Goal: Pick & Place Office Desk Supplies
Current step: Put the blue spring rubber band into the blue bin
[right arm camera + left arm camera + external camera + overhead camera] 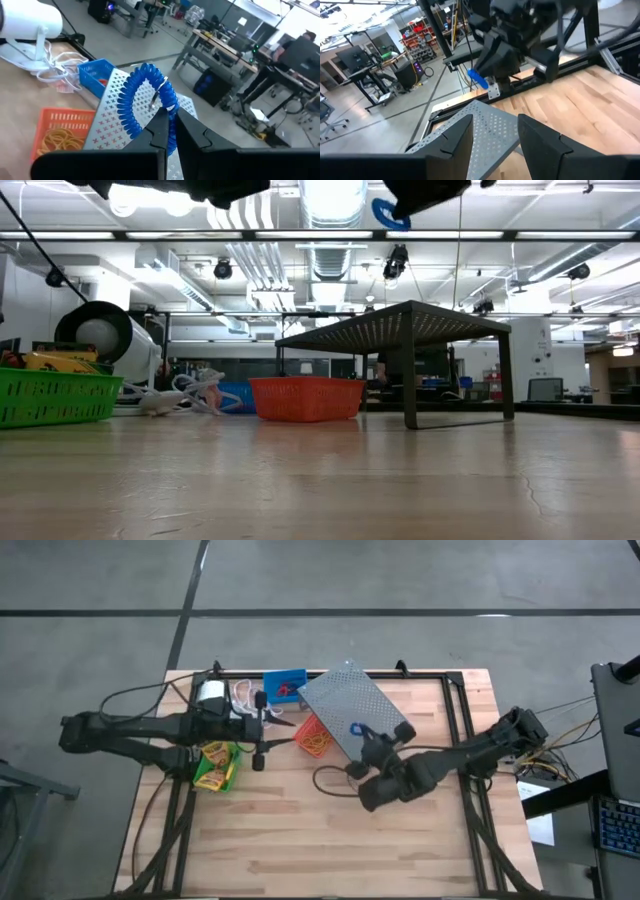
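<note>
Right gripper [169, 125], raised above the grey perforated rack [352, 705] near the middle of the bench's [330, 840] far edge, with its fingers pinched shut on the blue coiled ring band [145, 97]. The band hangs free in the air, clear of the rack top. It looks light, springy and easily deformed, so a pinch across 1 side of the coil, as here, should hold it; a loose grip may let it spring out. Left gripper [495, 135] hovers beside the rack's left end, fingers parted and empty. Blue bin [284, 686] sits at the far edge, just left of the rack; red-orange bin [312, 736], holding yellowish bands, lies at the rack's near-left corner; green bin [214, 768], with a yellow crayon box inside, stands toward the bench's left edge. Judged destination: 1 of these bins.
</note>
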Available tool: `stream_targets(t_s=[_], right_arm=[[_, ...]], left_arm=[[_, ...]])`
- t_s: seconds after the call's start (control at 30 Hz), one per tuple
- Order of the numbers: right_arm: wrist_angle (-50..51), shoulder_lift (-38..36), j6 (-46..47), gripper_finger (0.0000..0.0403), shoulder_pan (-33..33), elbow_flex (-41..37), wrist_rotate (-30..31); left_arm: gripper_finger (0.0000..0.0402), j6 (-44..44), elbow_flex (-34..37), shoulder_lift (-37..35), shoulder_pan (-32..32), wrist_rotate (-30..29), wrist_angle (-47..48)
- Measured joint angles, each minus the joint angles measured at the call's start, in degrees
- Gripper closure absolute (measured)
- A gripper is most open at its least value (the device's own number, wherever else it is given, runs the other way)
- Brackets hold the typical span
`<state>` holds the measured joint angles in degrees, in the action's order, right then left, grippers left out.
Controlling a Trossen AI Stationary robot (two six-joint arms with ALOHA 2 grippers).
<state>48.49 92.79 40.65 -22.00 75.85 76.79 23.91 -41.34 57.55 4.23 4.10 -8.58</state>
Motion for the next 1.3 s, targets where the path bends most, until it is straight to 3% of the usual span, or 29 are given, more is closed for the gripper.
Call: stream_targets(t_s=[0.4,0.57,0.8,1.17,1.3], right_arm=[[-2.3,0.1,-11.2,0.0390,-4.0,0.6,1.2],[-10.4,0.1,-21.1,0.0390,-3.2,0.5,0.7],[-26.7,1.2,-37.7,0.0390,-2.2,-0.5,-6.6],[-38.6,1.2,-45.2,0.0390,0.5,-3.0,-15.6],[-49.6,1.2,-53.5,0.0390,3.2,-4.9,-21.4]], left_arm=[[0.0243,-3.9,0.4,1.7,0.0,0.0,-0.6],[0.0243,-4.7,0.4,3.4,0.0,0.0,-1.1],[0.0243,-4.9,0.4,6.2,0.0,0.0,-2.5],[0.0243,-4.7,0.4,6.4,0.0,0.0,-3.9],[0.0243,-4.6,0.4,6.4,0.0,0.0,-3.9]])
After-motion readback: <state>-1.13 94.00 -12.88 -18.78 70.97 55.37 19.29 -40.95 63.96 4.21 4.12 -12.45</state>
